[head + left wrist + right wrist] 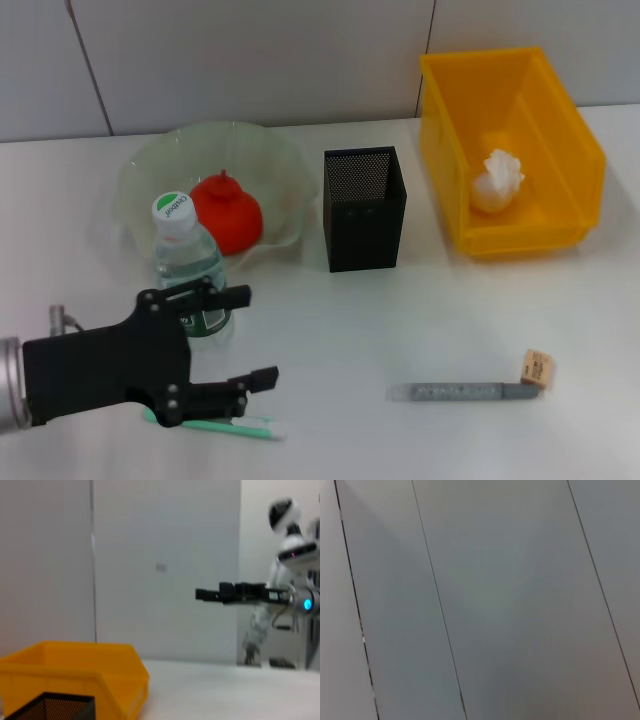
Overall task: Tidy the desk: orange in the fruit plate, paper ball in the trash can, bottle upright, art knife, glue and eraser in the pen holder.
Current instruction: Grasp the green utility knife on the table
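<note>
The orange lies in the clear fruit plate at the back left. The bottle stands upright in front of the plate. My left gripper is open and empty just in front of the bottle, its far finger by the bottle's base. A green-handled tool lies under it. A grey stick-shaped item and the eraser lie at the front right. The black mesh pen holder stands mid-table. The paper ball is in the yellow bin. My right gripper is raised far off to the side.
The left wrist view shows the yellow bin and the pen holder's rim against a grey wall. The right wrist view shows only wall panels. The white table is bare between the pen holder and the grey item.
</note>
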`<state>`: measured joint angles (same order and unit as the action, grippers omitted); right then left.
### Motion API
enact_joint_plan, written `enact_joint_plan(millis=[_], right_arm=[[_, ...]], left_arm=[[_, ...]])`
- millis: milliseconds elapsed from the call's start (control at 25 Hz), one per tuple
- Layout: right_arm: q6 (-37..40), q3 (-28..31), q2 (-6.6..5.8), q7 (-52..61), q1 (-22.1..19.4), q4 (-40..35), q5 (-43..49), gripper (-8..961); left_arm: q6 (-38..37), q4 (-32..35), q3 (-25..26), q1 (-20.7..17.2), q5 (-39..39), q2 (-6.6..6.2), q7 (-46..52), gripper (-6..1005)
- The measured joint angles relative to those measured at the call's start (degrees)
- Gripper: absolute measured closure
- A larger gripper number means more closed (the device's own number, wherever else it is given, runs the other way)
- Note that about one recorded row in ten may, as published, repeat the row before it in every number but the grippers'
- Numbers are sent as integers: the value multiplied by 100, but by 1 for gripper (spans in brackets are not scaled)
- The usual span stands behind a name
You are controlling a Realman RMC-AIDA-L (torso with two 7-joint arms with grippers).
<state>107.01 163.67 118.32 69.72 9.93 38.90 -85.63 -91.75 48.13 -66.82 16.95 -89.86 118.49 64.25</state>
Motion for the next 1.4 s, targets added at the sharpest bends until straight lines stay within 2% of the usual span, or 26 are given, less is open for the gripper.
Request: enact_joint_plan(millis=[40, 80, 120, 160, 200, 240, 320, 360, 400, 440, 480, 600, 640, 680, 720, 960, 1040, 1400], right_arm=[[-51, -1, 1, -1, 8, -15, 96, 182], [-51, -1, 1, -1, 8, -15, 96, 182], [-110, -1, 2, -2, 36, -43, 235, 182], [-110, -1, 2, -2, 36, -43, 235, 183], [-142, -2, 3, -3, 54, -58, 321, 183], [-233, -3, 4, -4, 84, -95, 476, 183], [-283, -5, 5, -4, 98, -135, 536, 183], [-316, -6, 6, -4, 108, -180, 576, 183], [-346, -9, 10, -5, 123, -224, 618, 183], [-376, -11, 35, -7, 140, -293, 677, 183], [-376, -11, 35, -7, 140, -293, 677, 183], [-421, -15, 64, -15, 163, -361, 720, 183], [-434, -18, 69, -20, 173, -440, 725, 183], [-434, -18, 69, -20, 173, -440, 725, 183], [-435, -20, 70, -57, 182, -524, 729, 183], [-463, -20, 68, -265, 184, -731, 802, 182], [-536, -20, 68, -298, 194, -787, 872, 182], [-560, -28, 68, -310, 212, -823, 883, 183]], left_arm=[[192, 911, -339, -144, -291, -9, 575, 169], [192, 911, -339, -144, -291, -9, 575, 169], [277, 1880, -562, -217, -866, 6, 1298, 169], [291, 2410, -697, -218, -1210, 9, 1714, 169], [291, 2410, -697, -218, -1210, 9, 1714, 169], [290, 3286, -969, -178, -1866, 11, 2430, 169], [290, 3286, -969, -178, -1866, 11, 2430, 169], [274, 3596, -1112, -131, -2125, 11, 2677, 169], [213, 4122, -1481, 85, -2782, 6, 3228, 169], [147, 4313, -1704, 299, -3166, 2, 3552, 169], [147, 4313, -1704, 299, -3166, 2, 3552, 169], [-104, 4262, -2158, 910, -4023, 14, 4167, 169], [-171, 4009, -2452, 1278, -4403, 27, 4394, 168], [-171, 4009, -2452, 1278, -4403, 27, 4394, 168], [-177, 3768, -2666, 1557, -4661, 44, 4490, 168], [-123, 3431, -3156, 1958, -5076, 66, 4657, 182], [11, 3121, -3371, 2167, -5228, 68, 4779, 189], [356, 2477, -3621, 2511, -5388, 69, 4881, 221]])
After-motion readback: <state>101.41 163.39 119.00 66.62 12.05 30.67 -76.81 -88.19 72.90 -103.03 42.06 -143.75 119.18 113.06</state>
